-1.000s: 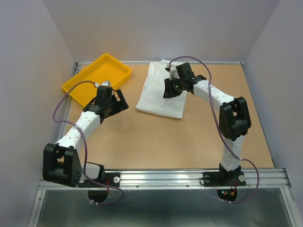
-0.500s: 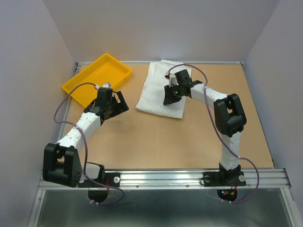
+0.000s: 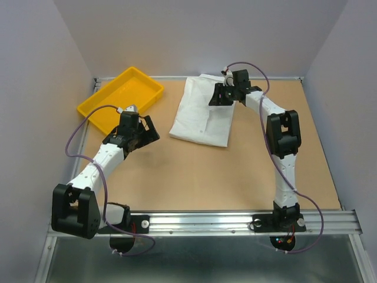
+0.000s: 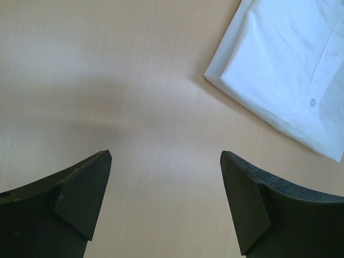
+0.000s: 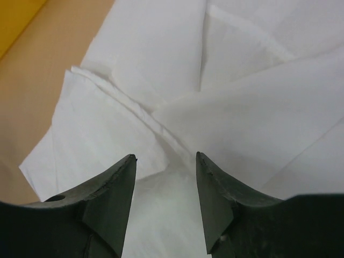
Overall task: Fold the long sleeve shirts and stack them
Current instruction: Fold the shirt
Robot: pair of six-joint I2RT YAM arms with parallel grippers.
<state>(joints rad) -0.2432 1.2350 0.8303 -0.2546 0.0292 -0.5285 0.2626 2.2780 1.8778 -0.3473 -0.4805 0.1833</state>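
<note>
The folded plain white thin-fabric shirt (image 3: pixel 200 115) lies right of the yellow plastic tray (image 3: pixel 121 94), its long axis running far-to-near. My right gripper (image 5: pixel 165 156) hangs parted over its far end. My left gripper (image 4: pixel 165 154) gapes near the tray.

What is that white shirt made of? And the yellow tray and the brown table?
The folded white long sleeve shirt looks like thin matte cloth: it creases softly and has a button. The yellow rectangular tray looks like smooth moulded plastic, evenly coloured. The light brown table top looks like matte wood or fibreboard, with faint grain; I cannot tell which.
</note>
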